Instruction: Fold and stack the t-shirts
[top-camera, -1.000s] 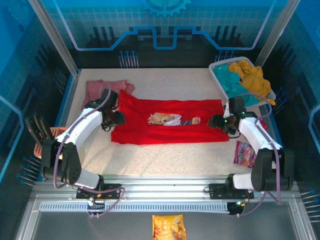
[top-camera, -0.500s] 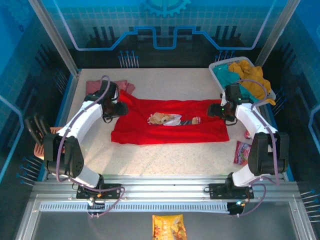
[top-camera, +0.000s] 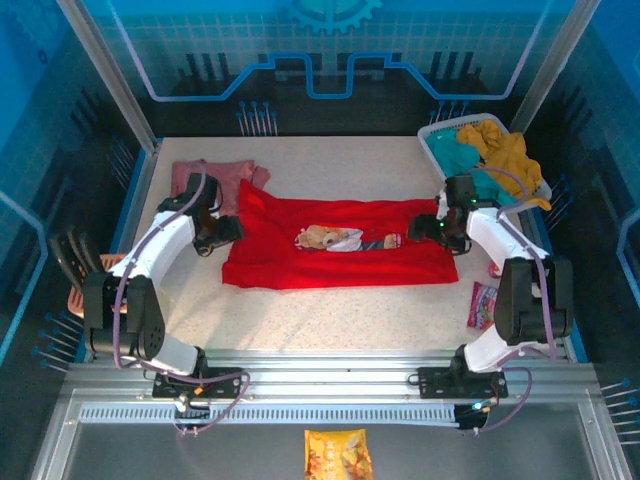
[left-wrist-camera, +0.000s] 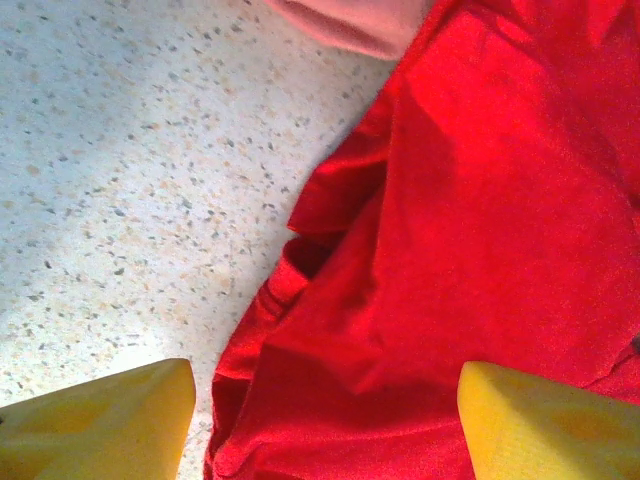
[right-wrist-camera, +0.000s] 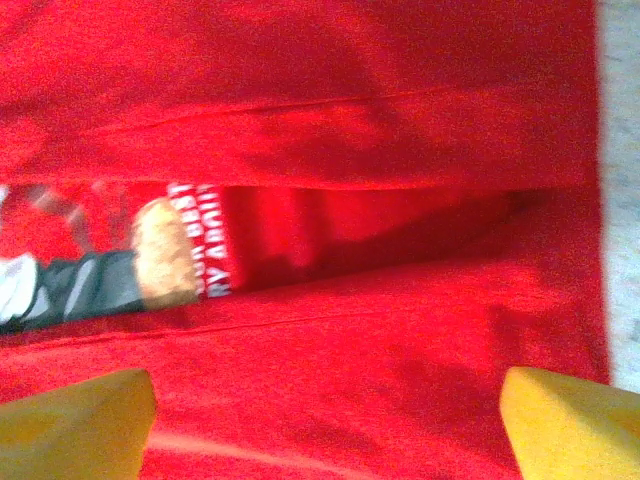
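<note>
The red t-shirt (top-camera: 340, 262) lies spread across the middle of the table, folded lengthwise, its teddy-bear print (top-camera: 330, 238) showing. A dusty-pink t-shirt (top-camera: 215, 176) lies bunched at the far left, touching the red one's corner. My left gripper (top-camera: 228, 230) hovers open over the red shirt's left edge (left-wrist-camera: 330, 300); its yellow fingertips (left-wrist-camera: 100, 420) straddle the cloth without holding it. My right gripper (top-camera: 425, 228) is open above the shirt's right end (right-wrist-camera: 400, 330), beside the white lettering (right-wrist-camera: 205, 250).
A white basket (top-camera: 432, 137) of teal and yellow clothes stands at the far right corner. A pink snack packet (top-camera: 487, 306) lies near the right arm. An orange packet (top-camera: 338, 455) rests in front of the near rail. Bare table lies in front of the red shirt.
Both grippers moved toward the far side of the red shirt, then came back slightly. Their jaws now stand wider apart. The red shirt has hardly shifted.
</note>
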